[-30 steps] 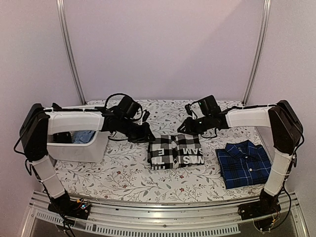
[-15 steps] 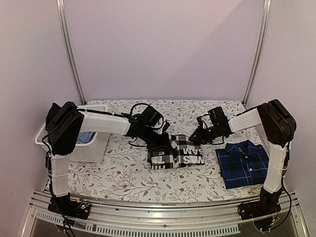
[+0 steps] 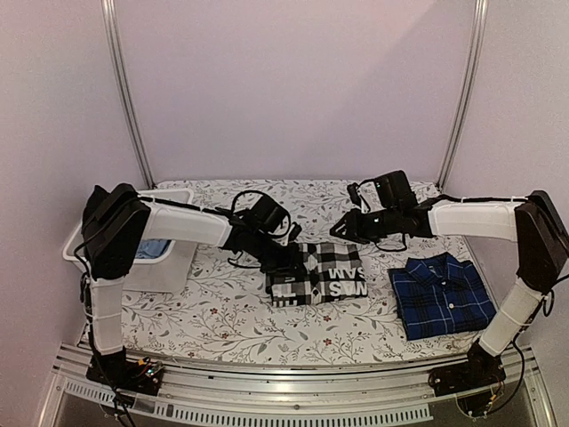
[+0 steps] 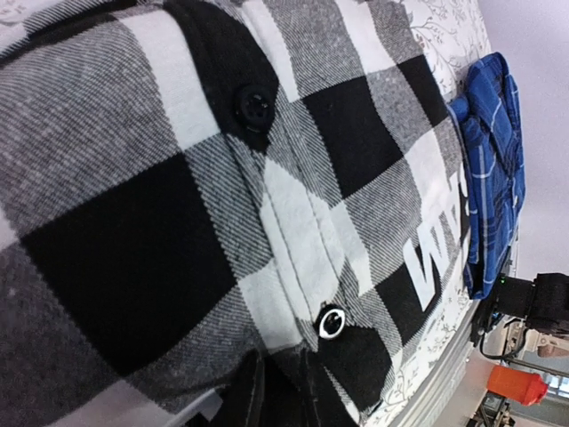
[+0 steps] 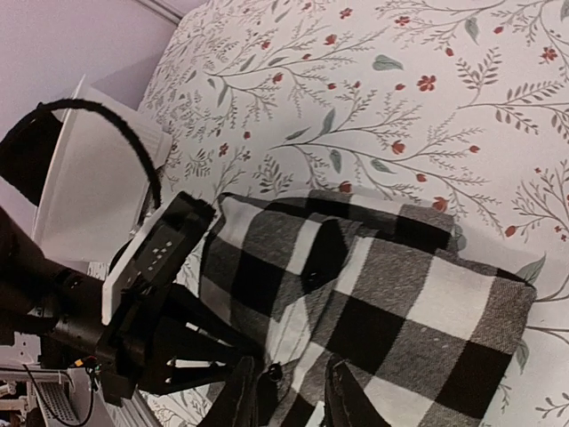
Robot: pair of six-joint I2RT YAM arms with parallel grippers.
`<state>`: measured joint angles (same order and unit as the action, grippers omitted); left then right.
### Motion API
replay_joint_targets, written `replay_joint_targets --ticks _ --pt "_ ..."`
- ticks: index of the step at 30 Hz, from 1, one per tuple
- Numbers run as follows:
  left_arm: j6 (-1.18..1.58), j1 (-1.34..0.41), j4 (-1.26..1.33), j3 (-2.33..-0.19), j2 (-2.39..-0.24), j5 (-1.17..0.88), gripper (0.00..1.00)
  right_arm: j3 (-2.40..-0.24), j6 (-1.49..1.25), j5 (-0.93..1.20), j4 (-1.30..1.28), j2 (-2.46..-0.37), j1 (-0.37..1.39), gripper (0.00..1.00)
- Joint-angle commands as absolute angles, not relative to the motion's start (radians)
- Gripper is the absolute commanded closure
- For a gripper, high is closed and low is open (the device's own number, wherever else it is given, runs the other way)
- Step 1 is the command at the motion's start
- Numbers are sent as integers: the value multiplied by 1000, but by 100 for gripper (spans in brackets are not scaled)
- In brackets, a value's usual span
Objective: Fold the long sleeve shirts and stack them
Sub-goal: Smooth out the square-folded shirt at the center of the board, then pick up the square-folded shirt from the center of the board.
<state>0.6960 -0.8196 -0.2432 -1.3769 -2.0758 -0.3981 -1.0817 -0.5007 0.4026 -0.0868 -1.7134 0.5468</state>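
Since half a second earlier, the right pincer (image 3: 340,229) had lifted off the black-and-white check shirt (image 3: 320,274) and hung above its far edge, fingers slightly apart and empty. The left pincer (image 3: 283,258), nearly closed, was at that shirt's middle, by the button strip. White letters just right of it read partly "AM", and the navy plaid shirt (image 3: 442,296) lay right of both pincers.

The black-and-white check shirt (image 3: 318,274) is laid folded into a flat rectangle at the middle of the floral tablecloth (image 3: 222,311), white lettering shown on top. The navy plaid shirt (image 3: 440,296) is laid folded near its right, apart, buttoned, collar at the far end
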Motion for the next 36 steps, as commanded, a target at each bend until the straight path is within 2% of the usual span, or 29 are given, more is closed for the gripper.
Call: replay_joint_targets --ticks 1,6,17,21,26,30,36 --pt "703 -794 -235 -1329 -1961 -387 84 -1013 -534 389 -87 -1657 669 75" --pt "711 -760 -218 -1246 -1850 -372 83 -953 -580 396 -46 -1671 761 75" --pt "717 -692 -175 -1094 -1782 -372 80 -836 -689 455 137 -1806 765 76" --pt "724 -676 -140 -1049 -1766 -392 74 -828 -695 427 103 -1746 765 75" --pt "739 -672 -78 -1017 -1769 -430 61 -815 -689 373 25 -1610 765 72" --pt "753 -670 -53 -1004 -1778 -438 51 -754 -691 326 2 -1512 755 71" --pt "761 -670 -56 -995 -1806 -410 42 -636 -701 318 9 -1476 722 72"
